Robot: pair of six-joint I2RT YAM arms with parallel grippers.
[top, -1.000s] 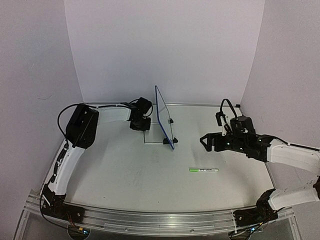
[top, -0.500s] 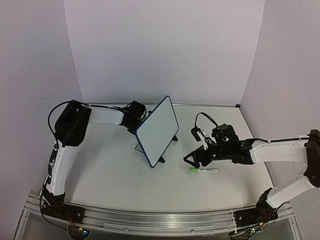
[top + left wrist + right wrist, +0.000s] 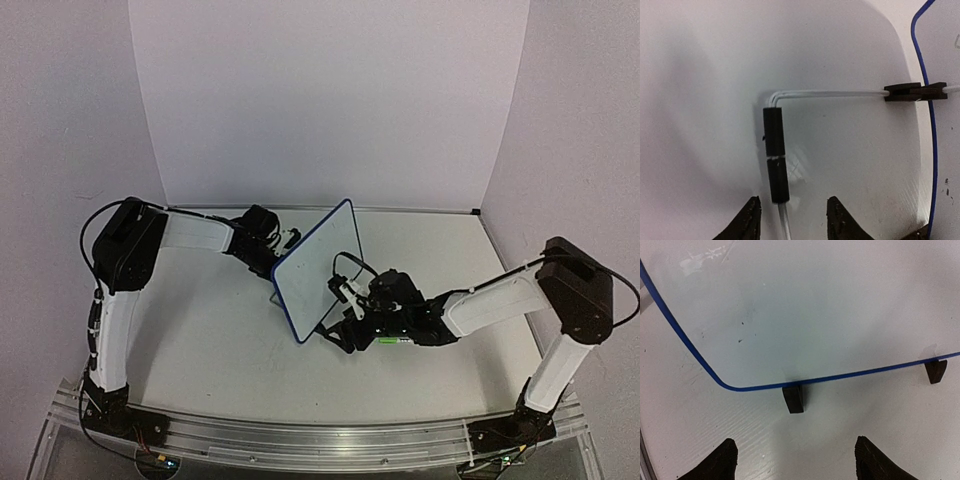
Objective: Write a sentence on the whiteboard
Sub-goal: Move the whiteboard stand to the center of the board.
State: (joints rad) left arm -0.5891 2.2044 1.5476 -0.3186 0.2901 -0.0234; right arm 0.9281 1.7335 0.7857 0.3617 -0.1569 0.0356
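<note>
1. The whiteboard (image 3: 318, 268) stands near the middle of the desk (image 3: 220, 340). It leans back on its wire stand (image 3: 830, 93), with its white face turned toward the right arm's side. That angle looks chosen so a pen coming from the right can reach the writing surface.

2. The left pincer (image 3: 792, 222) is behind the board, its tips moderately apart on either side of the stand's wire, just below the black sleeve (image 3: 775, 150). It is not clamped on the wire. Being at the back, it is placed to steady or turn the board without covering the face.

3. The right pincer (image 3: 797, 460) hangs low in front of the board's bottom edge with its tips wide apart and nothing between them. Its camera looks down on the blue rim (image 3: 690, 347) and two black feet (image 3: 793, 399).

4. A green marker (image 3: 392, 341) lies on the desk beneath that wrist, partly hidden by it. I judge the wide opening to be for taking hold of the board's lower edge; no writing shows on the board.
</note>
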